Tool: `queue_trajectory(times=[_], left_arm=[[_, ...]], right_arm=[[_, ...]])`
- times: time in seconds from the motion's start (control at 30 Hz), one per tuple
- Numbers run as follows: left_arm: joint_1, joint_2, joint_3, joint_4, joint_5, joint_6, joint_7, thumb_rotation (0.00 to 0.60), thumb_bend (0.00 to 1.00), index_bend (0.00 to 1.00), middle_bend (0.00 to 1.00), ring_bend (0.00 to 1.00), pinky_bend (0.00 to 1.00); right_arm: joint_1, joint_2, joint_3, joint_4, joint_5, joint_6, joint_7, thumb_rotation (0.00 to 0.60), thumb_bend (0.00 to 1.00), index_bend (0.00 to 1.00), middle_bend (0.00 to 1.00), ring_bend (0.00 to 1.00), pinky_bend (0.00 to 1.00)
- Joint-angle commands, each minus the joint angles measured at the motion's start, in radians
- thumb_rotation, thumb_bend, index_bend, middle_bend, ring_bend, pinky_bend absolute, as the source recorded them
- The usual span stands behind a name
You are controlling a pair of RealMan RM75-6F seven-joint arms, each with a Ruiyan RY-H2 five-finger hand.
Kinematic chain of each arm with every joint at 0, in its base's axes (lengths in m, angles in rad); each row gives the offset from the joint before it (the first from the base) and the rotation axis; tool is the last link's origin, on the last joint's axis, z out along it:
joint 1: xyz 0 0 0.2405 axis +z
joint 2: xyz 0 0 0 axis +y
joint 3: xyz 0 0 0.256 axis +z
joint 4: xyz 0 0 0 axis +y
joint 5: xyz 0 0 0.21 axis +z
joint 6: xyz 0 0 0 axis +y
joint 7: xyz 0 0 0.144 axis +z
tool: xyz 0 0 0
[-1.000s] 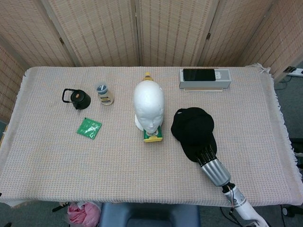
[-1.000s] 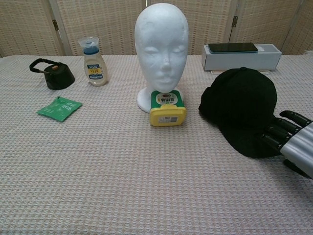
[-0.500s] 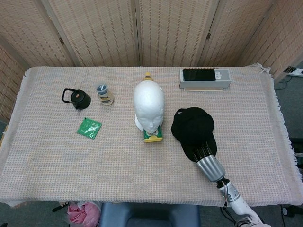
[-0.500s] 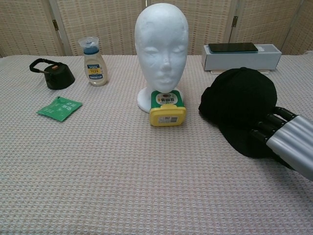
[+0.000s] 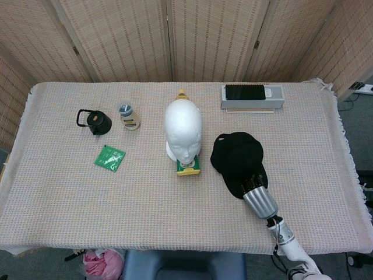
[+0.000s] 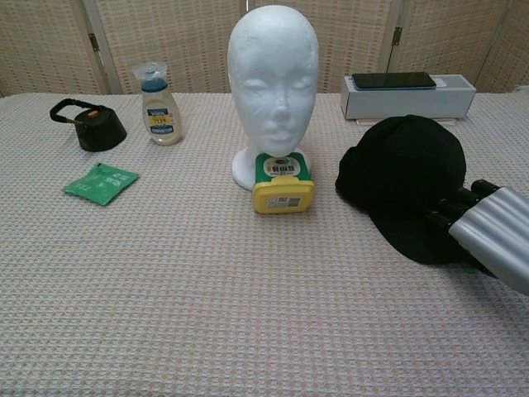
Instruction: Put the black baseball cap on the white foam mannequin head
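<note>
The black baseball cap [image 5: 236, 154] [image 6: 405, 165] lies flat on the table, right of the white foam mannequin head [image 5: 183, 125] [image 6: 273, 74], which stands upright at the table's middle with its face toward me. My right hand [image 5: 256, 192] [image 6: 483, 231] reaches in from the near right, and its straight fingers [image 5: 252, 182] [image 6: 450, 217] rest on top of the cap's brim. The thumb is hidden. My left hand shows in neither view.
A yellow tub [image 5: 188, 167] [image 6: 283, 182] sits against the mannequin's base, in front. Left of it are a bottle [image 5: 129, 115] [image 6: 159, 106], a black lidded container [image 5: 96, 122] [image 6: 92, 128] and a green packet [image 5: 109, 157] [image 6: 101, 182]. A white box with a phone on top [image 5: 252, 96] [image 6: 409, 95] stands behind the cap.
My right hand has slid forward along the table, and its fingers now lie further onto the cap's brim. The cap and the mannequin head have not moved.
</note>
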Motion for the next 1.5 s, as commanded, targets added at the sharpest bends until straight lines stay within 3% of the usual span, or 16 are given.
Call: queue_trajectory(times=[0.03, 0.23, 0.5, 0.93, 1.23, 1.5], left_arm=[[0.002, -0.002, -0.002, 0.0, -0.002, 0.003, 0.002, 0.6, 0.07, 0.2, 0.06, 0.04, 0.14], [0.007, -0.004, -0.011, 0.007, -0.01, 0.018, -0.011, 0.6, 0.07, 0.2, 0.06, 0.04, 0.14], [0.012, -0.016, -0.013, 0.017, 0.0, 0.032, -0.001, 0.6, 0.07, 0.2, 0.06, 0.04, 0.14], [0.015, -0.025, -0.019, 0.02, 0.0, 0.038, 0.012, 0.6, 0.07, 0.15, 0.06, 0.04, 0.14], [0.015, -0.023, -0.019, 0.02, -0.001, 0.036, 0.009, 0.6, 0.07, 0.15, 0.06, 0.04, 0.14], [0.016, -0.023, -0.017, 0.019, 0.002, 0.035, 0.01, 0.6, 0.07, 0.15, 0.06, 0.04, 0.14]], right_arm=[[0.013, -0.015, 0.008, 0.011, 0.017, -0.036, 0.006, 0.6, 0.27, 0.48, 0.48, 0.43, 0.53], [0.032, -0.035, 0.033, 0.012, 0.052, -0.034, 0.056, 0.6, 0.29, 0.55, 0.53, 0.51, 0.69], [0.039, -0.036, 0.076, 0.007, 0.099, 0.104, 0.183, 0.6, 0.38, 0.69, 0.63, 0.62, 0.81], [0.115, -0.005, 0.169, -0.003, 0.19, 0.204, 0.255, 0.6, 0.52, 0.75, 0.68, 0.68, 0.88], [0.214, 0.067, 0.211, -0.032, 0.216, 0.326, 0.165, 0.6, 0.57, 0.77, 0.69, 0.69, 0.89], [0.304, 0.184, 0.212, -0.204, 0.175, 0.473, -0.049, 0.6, 0.57, 0.77, 0.69, 0.69, 0.89]])
